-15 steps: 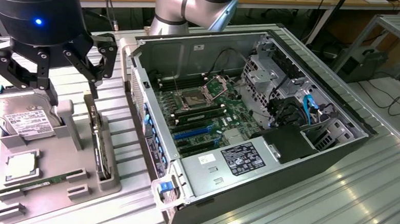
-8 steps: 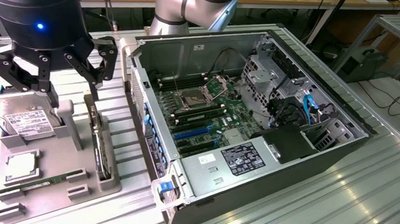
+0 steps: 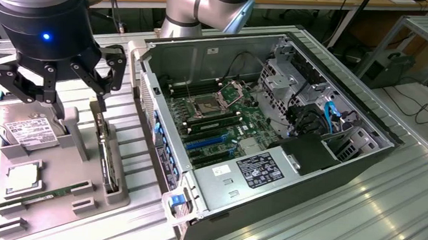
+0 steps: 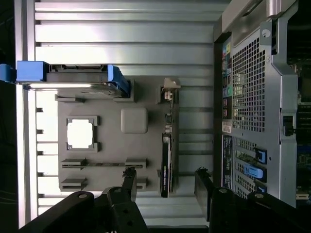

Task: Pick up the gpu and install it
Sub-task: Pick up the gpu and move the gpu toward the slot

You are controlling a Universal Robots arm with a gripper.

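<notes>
The gpu (image 3: 107, 153), a thin green card with a dark face and a pale metal bracket at one end, stands on edge in a slot of the grey moulded holder tray (image 3: 61, 170), on the side nearest the open black computer tower (image 3: 358, 160). The black jaws hang above it, spread wide and empty, one finger to either side. A silver hard drive (image 3: 26, 129) with a white label, a square processor chip (image 3: 22, 177) and a narrow green memory stick (image 3: 41, 196) share the tray on the ribbed metal counter (image 3: 385, 217).

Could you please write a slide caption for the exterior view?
Open tool hovers above the gpu, upright in its grey holder beside the computer case.
</notes>
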